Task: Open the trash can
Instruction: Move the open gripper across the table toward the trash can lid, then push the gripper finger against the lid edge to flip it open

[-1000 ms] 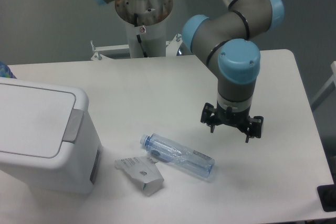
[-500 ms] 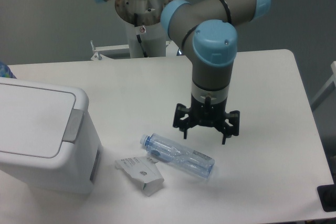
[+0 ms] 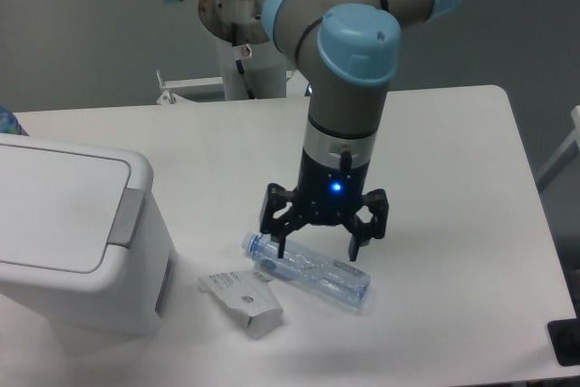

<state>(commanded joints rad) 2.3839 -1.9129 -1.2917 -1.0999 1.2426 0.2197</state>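
The trash can [image 3: 77, 242] is a large white boxy bin at the left edge of the table. Its flat white lid [image 3: 54, 208] lies closed and a grey push tab [image 3: 127, 217] sits on its right edge. My gripper [image 3: 318, 240] hangs open and empty in the middle of the table, well to the right of the bin. Its fingers point down just above a clear plastic bottle [image 3: 313, 270] that lies on its side. A blue light glows on the wrist.
A small flattened grey-white carton [image 3: 243, 301] lies on the table between the bin and the bottle. The arm's base post [image 3: 246, 43] stands at the back. The white table [image 3: 453, 178] extends to the right.
My gripper has moved left and a little toward the front, from the right side of the table to above the bottle. It has stayed open. The bin, carton and bottle have not moved.
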